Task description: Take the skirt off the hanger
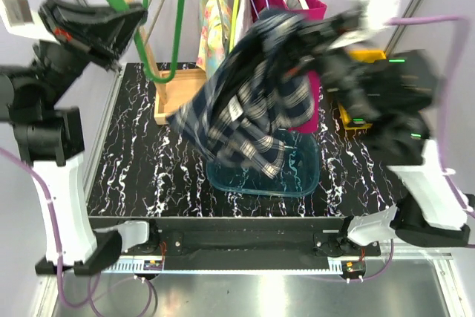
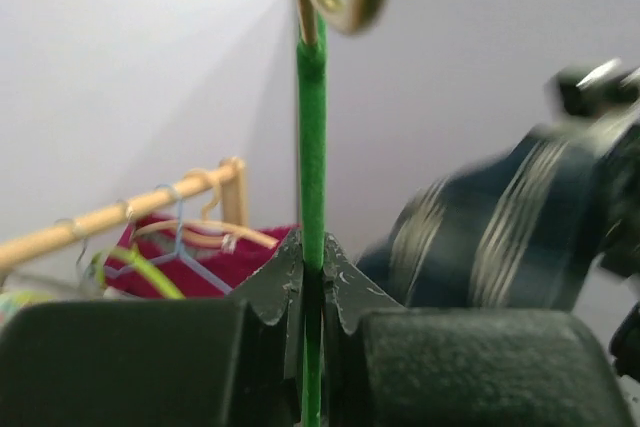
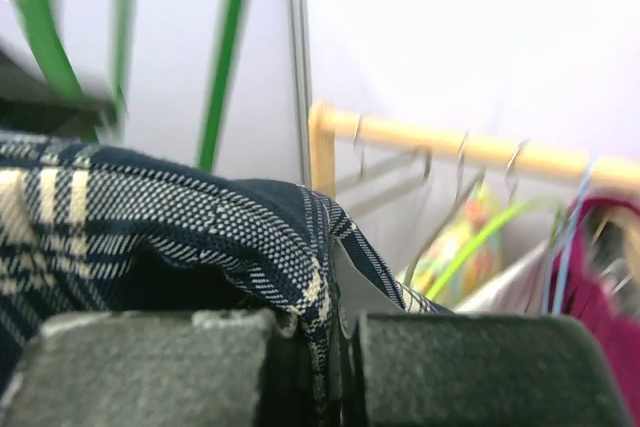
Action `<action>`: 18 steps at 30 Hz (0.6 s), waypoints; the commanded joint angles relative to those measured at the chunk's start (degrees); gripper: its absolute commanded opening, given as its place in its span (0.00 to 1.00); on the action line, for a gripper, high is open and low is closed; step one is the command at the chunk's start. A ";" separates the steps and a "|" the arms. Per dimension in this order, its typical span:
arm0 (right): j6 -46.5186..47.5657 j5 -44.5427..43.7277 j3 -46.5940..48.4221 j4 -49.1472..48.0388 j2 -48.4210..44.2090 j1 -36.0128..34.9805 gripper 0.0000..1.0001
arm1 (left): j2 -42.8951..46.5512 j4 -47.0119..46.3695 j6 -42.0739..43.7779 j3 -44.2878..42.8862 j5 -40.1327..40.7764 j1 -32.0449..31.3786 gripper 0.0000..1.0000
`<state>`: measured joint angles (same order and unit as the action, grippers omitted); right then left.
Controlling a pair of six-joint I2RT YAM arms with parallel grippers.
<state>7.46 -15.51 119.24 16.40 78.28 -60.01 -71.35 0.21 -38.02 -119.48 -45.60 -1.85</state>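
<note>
The navy and white plaid skirt [image 1: 249, 98] hangs in the air over the middle of the table, held at its upper right by my right gripper [image 1: 315, 35]. In the right wrist view the jaws are shut on a fold of the skirt [image 3: 200, 217]. The green hanger [image 1: 159, 20] is at the upper left, apart from the skirt, and my left gripper [image 1: 119, 16] is shut on it. In the left wrist view the green hanger [image 2: 311, 147] runs upright between the closed jaws, with the skirt [image 2: 500, 237] blurred to the right.
A clear blue tub [image 1: 297, 176] sits on the black marbled table [image 1: 133, 176] under the skirt. A wooden rack [image 1: 174, 98] at the back carries a floral garment [image 1: 214, 16], a magenta garment [image 1: 312, 5] and other hangers. A yellow object [image 1: 367, 56] is at the right.
</note>
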 commanded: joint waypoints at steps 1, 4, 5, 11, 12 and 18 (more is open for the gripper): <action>6.24 -1.89 6.63 -3.22 -1.90 0.15 0.00 | 11.83 3.88 13.65 7.93 6.82 1.84 0.00; 9.40 -3.91 2.86 -3.57 -3.57 0.15 0.00 | 14.74 20.41 25.68 9.17 10.00 3.06 0.00; 10.98 -5.40 1.71 -3.66 -4.10 0.15 0.00 | 15.53 24.27 29.11 9.87 11.05 3.25 0.00; 17.58 -8.66 -3.93 -6.12 -5.95 0.15 0.00 | 19.14 49.43 53.38 17.42 24.75 4.21 0.00; 18.02 -8.75 -4.19 -6.12 -5.95 0.24 0.00 | 19.84 52.06 56.88 19.27 26.69 4.65 0.00; 18.55 -8.14 -8.40 -7.35 -7.43 0.24 0.00 | 30.99 48.66 66.66 46.13 35.05 11.85 0.00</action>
<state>23.86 -23.40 111.72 15.00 73.28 -59.94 -44.69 44.75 16.75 -85.58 -20.18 6.02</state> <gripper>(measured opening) 0.033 0.084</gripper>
